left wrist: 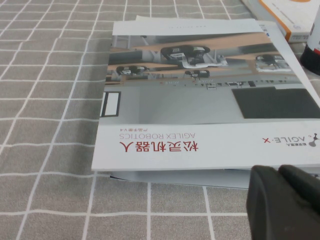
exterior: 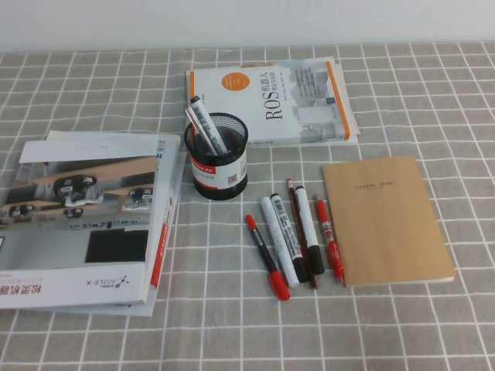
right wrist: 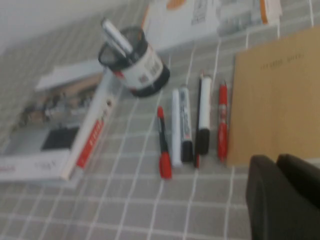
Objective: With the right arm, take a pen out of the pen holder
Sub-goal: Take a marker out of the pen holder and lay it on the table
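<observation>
Table [exterior: 387, 325] w/ grey checked cloth. Black mesh pen holder [exterior: 220, 158] stands upright at centre, just right of the AgileX brochure stack [exterior: 77, 224] and just near of the ROS book [exterior: 271, 93], which lies flat on the far side. One grey pen [exterior: 205, 124] sits in the holder, leaning far-left, upper part sticking out over the rim; not lifted. Right of the holder and nearer: six writing items in a row on the cloth, roughly parallel. L to R these are a red marker [exterior: 267, 256], a white marker, a 2nd white marker w/ black cap [exterior: 282, 236], a thin brown pencil [exterior: 302, 239], a 3rd white marker [exterior: 309, 228] and a red pen [exterior: 329, 238]. Brown notebook [exterior: 383, 220] lies flat just right of the red pen. Right gripper [right wrist: 276, 159] is raised over the near-right part of the table, at the notebook's near edge and well apart from the holder; fingers [right wrist: 260, 190] pressed together, nothing between them. Left gripper [left wrist: 277, 170] is low over the cloth at the brochure's near edge; fingers [left wrist: 265, 200] look closed too, nothing held.
</observation>
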Motion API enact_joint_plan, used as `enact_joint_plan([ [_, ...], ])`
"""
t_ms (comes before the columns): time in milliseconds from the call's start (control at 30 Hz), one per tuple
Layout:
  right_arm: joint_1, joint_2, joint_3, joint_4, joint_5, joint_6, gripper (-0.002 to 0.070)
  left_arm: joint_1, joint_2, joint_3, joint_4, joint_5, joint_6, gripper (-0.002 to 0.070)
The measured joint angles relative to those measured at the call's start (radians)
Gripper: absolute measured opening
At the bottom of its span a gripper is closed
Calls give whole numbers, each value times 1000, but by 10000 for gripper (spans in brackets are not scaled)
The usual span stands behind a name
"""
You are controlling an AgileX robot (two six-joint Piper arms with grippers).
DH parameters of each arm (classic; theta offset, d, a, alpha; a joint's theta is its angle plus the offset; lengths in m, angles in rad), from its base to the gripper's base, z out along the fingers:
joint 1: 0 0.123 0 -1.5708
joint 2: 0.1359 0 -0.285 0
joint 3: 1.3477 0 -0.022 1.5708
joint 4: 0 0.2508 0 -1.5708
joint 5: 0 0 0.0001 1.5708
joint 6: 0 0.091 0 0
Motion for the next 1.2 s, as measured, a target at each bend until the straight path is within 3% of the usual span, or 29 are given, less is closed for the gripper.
enact_joint_plan([
  [233,0,287,-168,-199,220,0,-12,0,0,0,0,0,0,-3],
  [533,15,526,-324,-266,250,-23,-12,0,0,0,0,0,0,-3],
  [900,332,904,-618,-366,169,-4,-13,0,0,0,0,0,0,-3],
  [1200,532,1274,-1040,-429,156,-2,-12,0,0,0,0,0,0,-3],
])
